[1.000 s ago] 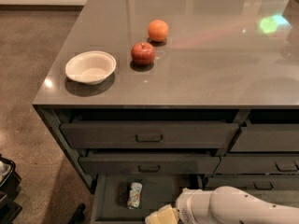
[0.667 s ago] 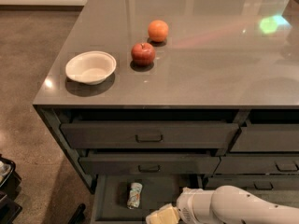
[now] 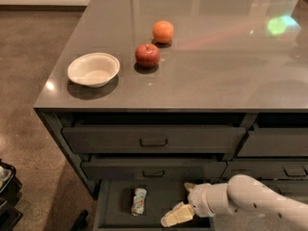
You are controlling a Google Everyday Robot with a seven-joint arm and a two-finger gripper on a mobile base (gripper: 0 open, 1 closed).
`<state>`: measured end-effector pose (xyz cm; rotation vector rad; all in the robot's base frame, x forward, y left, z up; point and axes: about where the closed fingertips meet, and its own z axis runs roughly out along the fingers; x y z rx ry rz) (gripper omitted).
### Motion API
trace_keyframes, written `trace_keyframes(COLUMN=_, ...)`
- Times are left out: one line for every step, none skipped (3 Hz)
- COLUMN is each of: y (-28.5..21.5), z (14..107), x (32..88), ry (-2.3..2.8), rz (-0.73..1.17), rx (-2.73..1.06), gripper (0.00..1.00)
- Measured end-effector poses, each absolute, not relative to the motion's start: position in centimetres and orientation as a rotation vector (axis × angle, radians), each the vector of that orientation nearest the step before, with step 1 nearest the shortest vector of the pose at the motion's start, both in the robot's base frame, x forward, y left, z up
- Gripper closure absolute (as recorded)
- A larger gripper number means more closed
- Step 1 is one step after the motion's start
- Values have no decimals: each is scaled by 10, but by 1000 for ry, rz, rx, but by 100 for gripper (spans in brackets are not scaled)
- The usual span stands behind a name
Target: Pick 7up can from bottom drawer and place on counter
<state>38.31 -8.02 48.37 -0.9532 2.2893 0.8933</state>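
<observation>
1. A white bowl (image 3: pixel 94 69) sits near the left front corner of the glossy dark grey desk (image 3: pixel 216 76).
2. Below the desk's front edge, the bottom drawer (image 3: pixel 109 203) stands pulled open under two shut handled drawers (image 3: pixel 154 139).
3. The 7up can (image 3: pixel 138 201) lies on its side on the drawer floor, left of the middle, with its long axis running front to back.
4. On the desk, a red apple (image 3: pixel 147 55) stands right of the bowl, and an orange (image 3: pixel 163 32) is just behind it and apart from it.
5. The hand (image 3: pixel 177 214) hangs low inside the open drawer, right of the can and not touching it; it is spread wide.
6. The white arm (image 3: pixel 255 201) reaches in from the lower right.
</observation>
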Motion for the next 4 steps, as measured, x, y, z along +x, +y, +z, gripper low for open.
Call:
trace_keyframes(y=-75, z=458, x=406, ry=2150, rz=1026, rx=-1123, gripper=0)
trace_keyframes(y=-84, z=468, x=423, ry=2088, rz=1035, rx=-1170, gripper=0)
trace_keyframes(y=-85, z=463, x=417, ry=2138, rz=1004, rx=-1089, gripper=0)
trace_keyframes(y=-77, z=421, x=409, ry=2204, rz=980, rx=-956, gripper=0)
